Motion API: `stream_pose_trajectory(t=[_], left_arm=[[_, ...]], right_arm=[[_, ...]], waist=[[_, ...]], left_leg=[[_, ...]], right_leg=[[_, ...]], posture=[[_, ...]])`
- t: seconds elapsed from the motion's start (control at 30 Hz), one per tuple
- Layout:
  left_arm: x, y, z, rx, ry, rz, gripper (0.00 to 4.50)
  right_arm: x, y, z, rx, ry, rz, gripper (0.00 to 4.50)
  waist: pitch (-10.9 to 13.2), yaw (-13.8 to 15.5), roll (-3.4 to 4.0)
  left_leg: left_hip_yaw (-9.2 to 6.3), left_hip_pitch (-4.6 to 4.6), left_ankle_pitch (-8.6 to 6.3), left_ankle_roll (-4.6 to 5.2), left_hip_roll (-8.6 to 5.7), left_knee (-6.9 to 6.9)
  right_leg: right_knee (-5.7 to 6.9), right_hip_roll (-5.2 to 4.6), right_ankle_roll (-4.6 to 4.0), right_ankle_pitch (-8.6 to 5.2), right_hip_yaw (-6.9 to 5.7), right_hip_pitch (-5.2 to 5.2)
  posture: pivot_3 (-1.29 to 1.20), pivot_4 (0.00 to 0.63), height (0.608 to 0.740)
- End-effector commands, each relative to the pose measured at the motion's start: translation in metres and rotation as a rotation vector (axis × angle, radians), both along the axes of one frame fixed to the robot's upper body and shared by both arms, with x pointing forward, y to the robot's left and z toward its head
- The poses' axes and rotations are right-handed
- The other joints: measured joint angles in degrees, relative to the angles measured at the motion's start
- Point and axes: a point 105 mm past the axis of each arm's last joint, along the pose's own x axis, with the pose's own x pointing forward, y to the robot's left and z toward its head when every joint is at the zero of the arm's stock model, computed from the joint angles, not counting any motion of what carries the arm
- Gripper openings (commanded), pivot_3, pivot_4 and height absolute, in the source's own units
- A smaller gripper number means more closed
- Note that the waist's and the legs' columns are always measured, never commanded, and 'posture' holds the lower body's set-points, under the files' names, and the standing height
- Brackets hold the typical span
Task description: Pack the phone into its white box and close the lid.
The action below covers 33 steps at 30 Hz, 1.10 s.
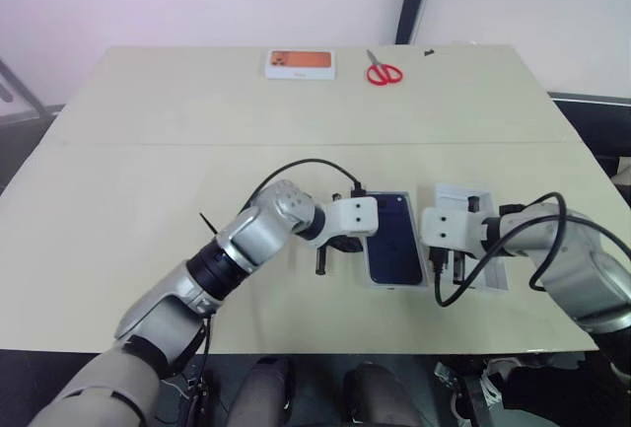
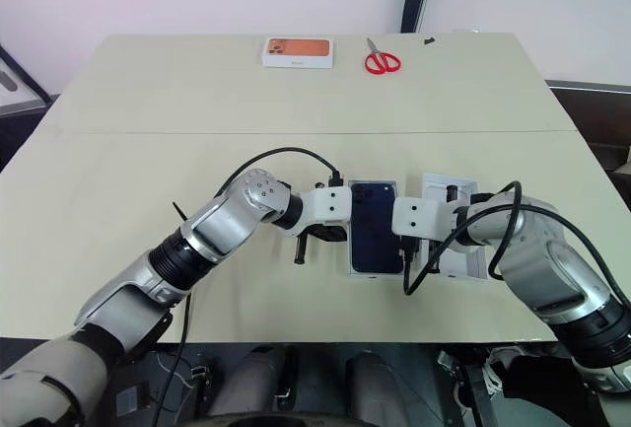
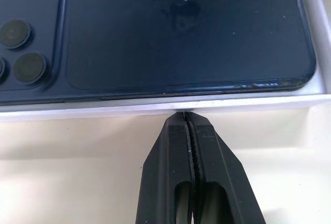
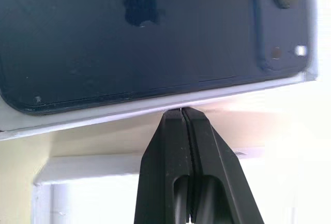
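Phone [image 1: 394, 238] lies in the white box [image 3: 170, 106], centre of the table [image 1: 148, 171]. Left claw [image 3: 182, 116] and right claw [image 4: 180, 111], both closed and empty, press the box's opposite rims. Seating looks finished; next, fetching the lid [image 1: 471, 249], lower right.

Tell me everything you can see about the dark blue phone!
The phone is slim, dark navy and glossy. It lies flat, back side up, inside a shallow white tray, the white box, whose rim frames it. Round camera lenses cluster in one corner, and a faint logo sits mid-back. It is near the table's front edge, between the two arms. The left gripper and right gripper, jaws shut, each point at a long side of the tray; neither touches the phone.
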Motion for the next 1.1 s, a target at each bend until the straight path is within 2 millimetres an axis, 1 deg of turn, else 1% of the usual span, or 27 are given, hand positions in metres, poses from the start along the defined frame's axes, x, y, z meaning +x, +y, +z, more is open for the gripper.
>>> stream_pose_trajectory(t=[0.03,0.13,0.2,0.23,0.27,0.37,0.4,0.47,0.5,0.6,0.7,0.77,0.97,1.03,1.1], left_arm=[[0.000,0.009,0.015,-0.061,0.003,0.011,0.06],[0.007,0.025,0.025,-0.103,-0.006,0.065,0.06],[0.012,0.040,0.036,-0.176,-0.017,0.103,0.00],[0.013,0.045,0.042,-0.219,-0.005,0.125,0.00],[0.013,0.050,0.046,-0.255,0.004,0.139,0.00],[0.009,0.060,0.053,-0.309,0.013,0.146,0.00],[0.006,0.062,0.054,-0.323,0.015,0.130,0.00],[-0.007,0.064,0.059,-0.363,0.025,0.068,0.00],[-0.014,0.065,0.062,-0.376,0.030,0.030,0.00],[-0.027,0.067,0.059,-0.360,0.033,-0.038,0.00],[-0.032,0.068,0.052,-0.333,0.028,-0.063,0.00],[-0.032,0.067,0.050,-0.334,0.028,-0.059,0.00],[-0.032,0.059,0.053,-0.374,0.030,-0.059,0.00],[-0.032,0.058,0.052,-0.382,0.032,-0.056,0.00],[-0.032,0.058,0.052,-0.388,0.034,-0.050,0.00]], right_arm=[[0.008,-0.002,0.042,0.078,-0.107,-0.023,0.00],[0.010,-0.012,0.056,0.121,-0.107,-0.087,0.00],[0.012,-0.023,0.060,0.192,-0.058,-0.194,0.51],[0.010,-0.025,0.059,0.218,-0.026,-0.225,0.83],[0.009,-0.026,0.057,0.260,0.008,-0.282,1.26],[0.010,-0.028,0.052,0.372,0.078,-0.441,2.89],[0.007,-0.026,0.049,0.382,0.110,-0.462,3.32],[0.003,-0.022,0.042,0.435,0.179,-0.539,3.32],[0.003,-0.023,0.038,0.453,0.201,-0.593,3.32],[0.006,-0.026,0.033,0.527,0.251,-0.739,3.32],[0.007,-0.025,0.027,0.556,0.284,-0.767,3.32],[0.006,-0.021,0.022,0.548,0.285,-0.766,3.32],[0.007,-0.025,0.005,0.490,0.238,-0.843,3.32],[0.008,-0.027,0.003,0.504,0.236,-0.865,2.82],[0.009,-0.027,0.002,0.521,0.235,-0.878,2.09]], waist=[[0.0,-0.1,0.01],[0.0,-0.2,0.00],[0.0,-0.3,0.01],[0.0,-0.3,0.01],[0.0,-0.3,0.01],[0.0,-0.1,0.02],[0.0,0.1,0.02],[0.0,0.0,0.02],[0.0,0.0,0.02],[0.0,-0.1,0.03],[0.0,0.0,0.06],[0.0,0.0,0.06],[0.0,-0.2,0.06],[0.0,-0.4,0.06],[0.0,-0.4,0.06]], left_leg=[[0.00,0.00,0.00,0.00,0.00,-0.01],[0.01,0.00,0.01,-0.01,0.01,-0.04],[0.00,0.00,0.01,-0.01,0.02,-0.04],[0.01,-0.01,0.00,-0.01,0.02,-0.04],[0.01,-0.01,0.00,-0.01,0.02,-0.04],[0.00,-0.01,0.00,0.00,0.02,-0.04],[0.01,-0.01,0.00,0.00,0.02,-0.03],[0.01,-0.04,0.00,0.00,0.02,-0.02],[0.01,-0.04,0.00,0.00,0.02,-0.03],[0.00,-0.04,0.00,-0.01,0.02,-0.05],[0.01,-0.04,0.00,0.00,0.02,-0.06],[0.01,-0.04,-0.01,0.01,0.01,-0.06],[0.03,-0.04,-0.06,0.10,0.01,-0.06],[0.03,-0.04,-0.06,0.10,0.02,-0.06],[0.03,-0.04,-0.06,0.10,0.02,-0.08]], right_leg=[[0.02,0.00,0.00,0.00,0.01,-0.02],[0.06,0.01,0.00,0.00,0.02,-0.07],[0.06,0.01,0.00,0.00,0.02,-0.07],[0.06,0.01,0.00,0.00,0.03,-0.07],[0.06,0.01,0.00,0.00,0.02,-0.07],[0.06,0.00,0.00,0.00,0.03,-0.07],[0.06,-0.01,0.00,0.00,0.03,-0.06],[0.06,-0.02,0.00,0.00,0.03,-0.08],[0.06,-0.02,0.00,0.00,0.03,-0.08],[0.07,-0.02,-0.01,0.00,0.04,-0.11],[0.10,-0.02,-0.01,0.00,0.04,-0.11],[0.08,-0.02,0.00,0.00,0.04,-0.10],[0.10,-0.01,0.00,0.00,0.04,-0.12],[0.12,0.00,0.00,0.00,0.04,-0.12],[0.13,0.00,0.00,0.00,0.04,-0.13]], posture=[[0.00,0.150,0.740],[0.00,0.150,0.740],[0.00,0.150,0.740],[0.00,0.150,0.740],[0.00,0.150,0.740],[0.00,0.150,0.740],[0.00,0.150,0.740],[0.00,0.150,0.740],[0.00,0.150,0.740],[0.00,0.150,0.740],[0.00,0.150,0.740],[0.00,0.150,0.740],[0.00,0.150,0.740],[0.00,0.150,0.740],[0.00,0.150,0.740]])
